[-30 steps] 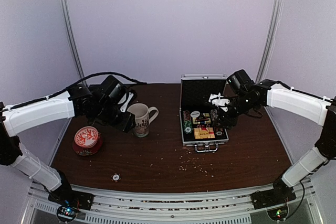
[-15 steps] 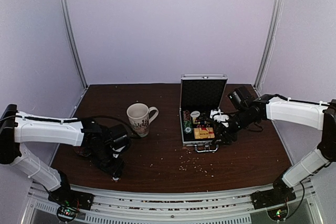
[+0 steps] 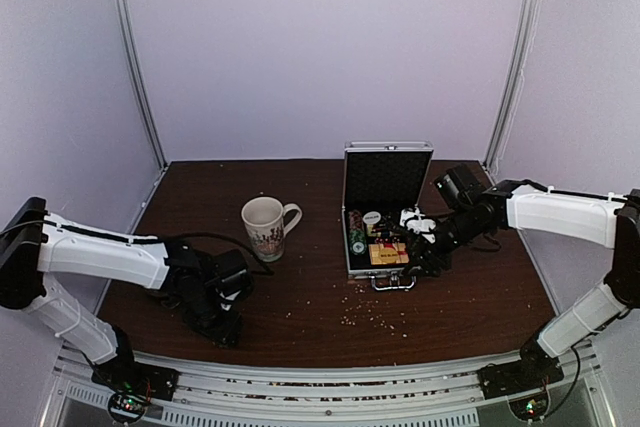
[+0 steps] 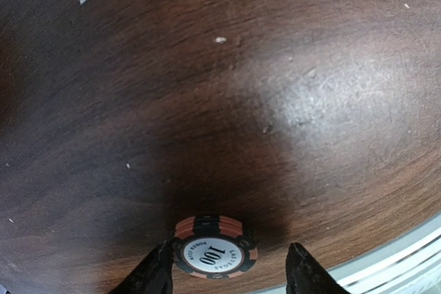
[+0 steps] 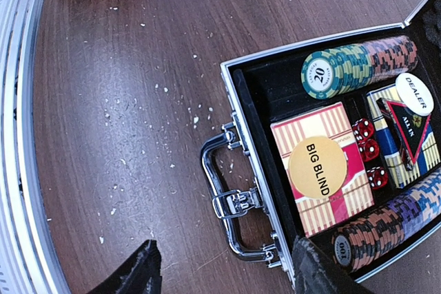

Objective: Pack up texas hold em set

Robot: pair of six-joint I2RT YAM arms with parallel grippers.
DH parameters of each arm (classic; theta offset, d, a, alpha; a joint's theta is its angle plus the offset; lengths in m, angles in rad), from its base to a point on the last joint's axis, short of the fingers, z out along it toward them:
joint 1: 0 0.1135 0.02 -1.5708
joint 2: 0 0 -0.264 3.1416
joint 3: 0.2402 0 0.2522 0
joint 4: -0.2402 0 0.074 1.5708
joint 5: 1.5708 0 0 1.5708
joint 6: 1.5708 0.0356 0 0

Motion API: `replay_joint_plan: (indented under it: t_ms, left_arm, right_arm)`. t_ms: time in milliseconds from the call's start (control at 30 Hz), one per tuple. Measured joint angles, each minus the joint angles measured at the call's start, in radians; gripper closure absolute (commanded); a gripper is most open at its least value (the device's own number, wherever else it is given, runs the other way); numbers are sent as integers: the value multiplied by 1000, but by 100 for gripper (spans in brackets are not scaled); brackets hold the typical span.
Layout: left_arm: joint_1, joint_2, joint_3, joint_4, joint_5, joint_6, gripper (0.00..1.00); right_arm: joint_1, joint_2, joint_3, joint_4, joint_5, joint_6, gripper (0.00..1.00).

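Observation:
An orange-and-black poker chip [image 4: 212, 255] marked 100 lies on the brown table near its front edge. My left gripper [image 4: 231, 279] straddles it, open, and the chip sits close to the left finger [image 4: 153, 277]. In the top view the left gripper [image 3: 222, 329] hides the chip. The silver briefcase [image 3: 387, 179] stands open at the back right, holding rows of chips [image 5: 358, 63], a striped card box [image 5: 324, 201], a blue card box [image 5: 386, 132], a white dealer button [image 5: 414, 93] and red dice [image 5: 368, 149]. My right gripper [image 5: 227, 275] hangs open over the case's metal handle [image 5: 231, 201], holding nothing.
A white patterned mug [image 3: 265, 227] stands left of the case. Pale crumbs [image 3: 370, 312] are scattered in front of the case. The table's metal front rail [image 4: 403, 259] runs just beside the chip. My left arm [image 3: 110, 257] lies across the front left of the table.
My left arm swung from beside the mug at the back down to the table's front edge and opened over the chip. My right gripper dropped lower toward the case's front.

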Motion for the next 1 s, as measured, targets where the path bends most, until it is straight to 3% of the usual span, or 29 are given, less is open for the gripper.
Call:
replay_joint_plan:
  t_ms: [200, 367, 667, 867, 1000]
  left_arm:
    - [-23, 40, 19, -19, -37, 0, 52]
    - [-58, 86, 50, -13, -31, 0, 52]
    - [-93, 170, 141, -69, -63, 5, 60]
    - [-151, 342, 354, -50, -75, 56, 61]
    - [-190, 507, 588, -18, -78, 116, 61]
  right_arm:
    - [0, 11, 0, -1, -1, -10, 35]
    - [0, 18, 0, -2, -2, -14, 35]
    - [0, 21, 0, -5, -5, -16, 35]
    - [-3, 21, 1, -7, -5, -5, 37]
    - [-41, 18, 3, 6, 8, 35, 36]
